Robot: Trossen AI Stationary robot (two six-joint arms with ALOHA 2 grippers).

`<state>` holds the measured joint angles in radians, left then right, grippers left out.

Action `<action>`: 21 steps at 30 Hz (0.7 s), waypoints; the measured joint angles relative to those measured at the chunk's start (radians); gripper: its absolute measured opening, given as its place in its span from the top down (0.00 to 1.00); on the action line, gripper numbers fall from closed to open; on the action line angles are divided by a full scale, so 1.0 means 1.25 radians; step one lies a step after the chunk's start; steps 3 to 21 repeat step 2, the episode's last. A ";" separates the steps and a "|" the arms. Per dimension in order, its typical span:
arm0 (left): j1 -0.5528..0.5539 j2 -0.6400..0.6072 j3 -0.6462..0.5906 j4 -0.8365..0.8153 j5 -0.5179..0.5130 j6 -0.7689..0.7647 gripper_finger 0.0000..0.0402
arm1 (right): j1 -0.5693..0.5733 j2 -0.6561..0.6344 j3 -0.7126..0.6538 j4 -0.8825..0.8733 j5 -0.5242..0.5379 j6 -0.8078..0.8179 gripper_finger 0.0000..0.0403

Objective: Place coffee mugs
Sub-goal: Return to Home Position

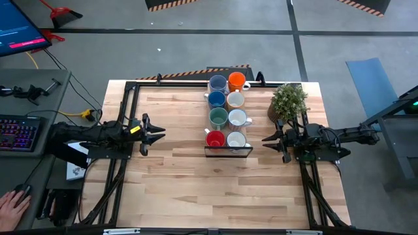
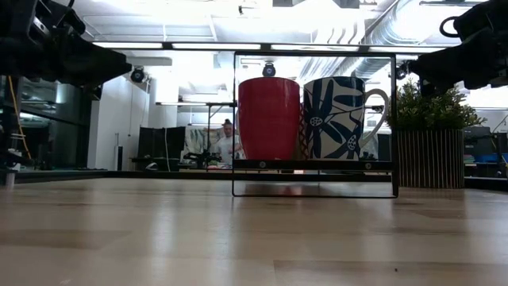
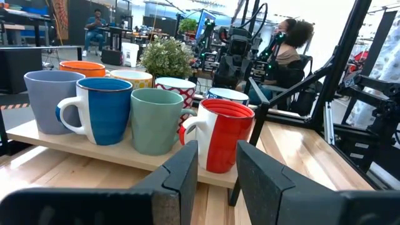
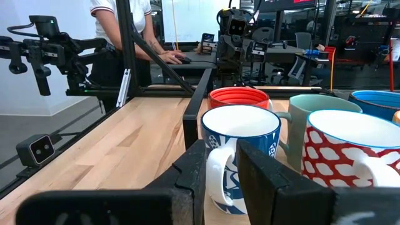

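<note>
The mugs (image 1: 218, 117) on the shelf (image 1: 228, 153) are hard and probably breakable; hold the handle. Left gripper (image 1: 160, 135) and right gripper (image 1: 265, 139) wait beside it, fingers apart, empty.

Potted plant (image 1: 288, 101) on wooden table (image 1: 228, 192)

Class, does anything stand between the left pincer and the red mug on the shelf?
Nothing visible does. Only bare table lies between the left pincer and the red mug at the front end of the shelf.
</note>
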<state>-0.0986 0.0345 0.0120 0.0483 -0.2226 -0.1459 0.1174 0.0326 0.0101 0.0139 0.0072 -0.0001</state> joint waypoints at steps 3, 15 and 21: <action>0.000 0.000 0.000 0.000 0.000 0.000 0.75 | 0.000 0.000 0.000 0.000 0.000 0.000 0.82; 0.000 0.000 0.000 0.000 0.000 0.000 0.75 | 0.000 0.000 0.000 0.000 0.000 0.000 0.82; 0.000 0.000 0.000 0.000 0.000 0.000 0.75 | 0.000 0.000 0.000 0.000 0.000 0.000 0.82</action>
